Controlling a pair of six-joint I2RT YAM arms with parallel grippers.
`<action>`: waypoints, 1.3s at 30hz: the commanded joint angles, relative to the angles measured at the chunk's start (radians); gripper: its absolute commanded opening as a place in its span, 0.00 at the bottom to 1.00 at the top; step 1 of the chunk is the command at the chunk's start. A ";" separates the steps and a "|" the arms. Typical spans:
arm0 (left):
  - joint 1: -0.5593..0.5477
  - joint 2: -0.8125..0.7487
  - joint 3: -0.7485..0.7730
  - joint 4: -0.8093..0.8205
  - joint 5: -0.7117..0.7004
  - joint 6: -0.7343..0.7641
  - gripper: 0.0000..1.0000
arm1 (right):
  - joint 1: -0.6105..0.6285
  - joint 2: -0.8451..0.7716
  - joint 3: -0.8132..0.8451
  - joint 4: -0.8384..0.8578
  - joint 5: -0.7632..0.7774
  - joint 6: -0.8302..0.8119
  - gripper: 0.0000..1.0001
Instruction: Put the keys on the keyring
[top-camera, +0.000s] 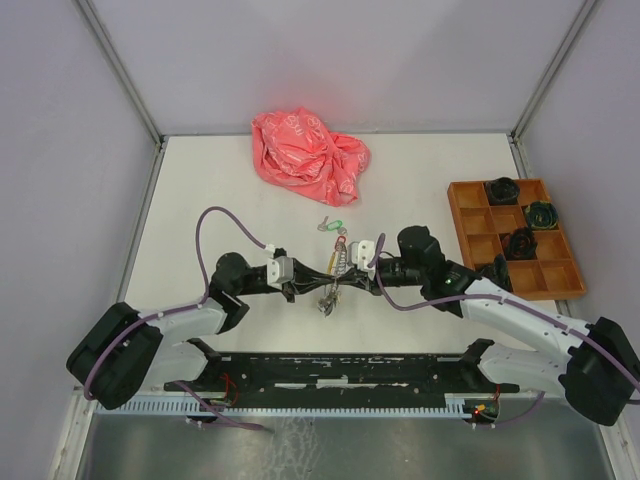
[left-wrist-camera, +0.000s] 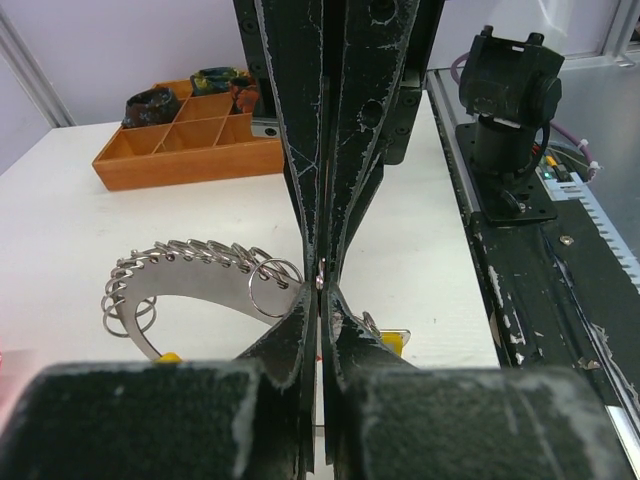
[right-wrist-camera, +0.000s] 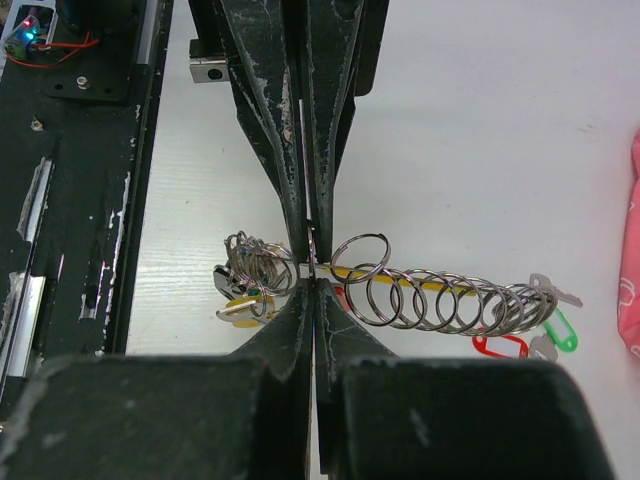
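left gripper: clenched on keyring wire | right gripper: clenched on same wire, tip to tip with left | keys: red and green tags, at bunch's far end

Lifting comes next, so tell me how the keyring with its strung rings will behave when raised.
The keyring is thin wire, so it may flex a little. The split rings strung loosely along it would probably slide and bunch. Pinched at both grippers' tips only, its smooth metal could twist or slip.
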 joint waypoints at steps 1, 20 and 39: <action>-0.001 -0.007 0.028 0.032 -0.023 -0.007 0.03 | 0.010 -0.059 0.002 0.105 0.008 0.005 0.01; -0.001 -0.013 0.027 0.013 -0.040 0.002 0.03 | 0.010 -0.098 -0.018 0.106 0.004 0.009 0.01; -0.001 0.011 0.027 0.058 -0.025 -0.026 0.03 | 0.010 -0.091 -0.028 0.205 -0.020 0.051 0.01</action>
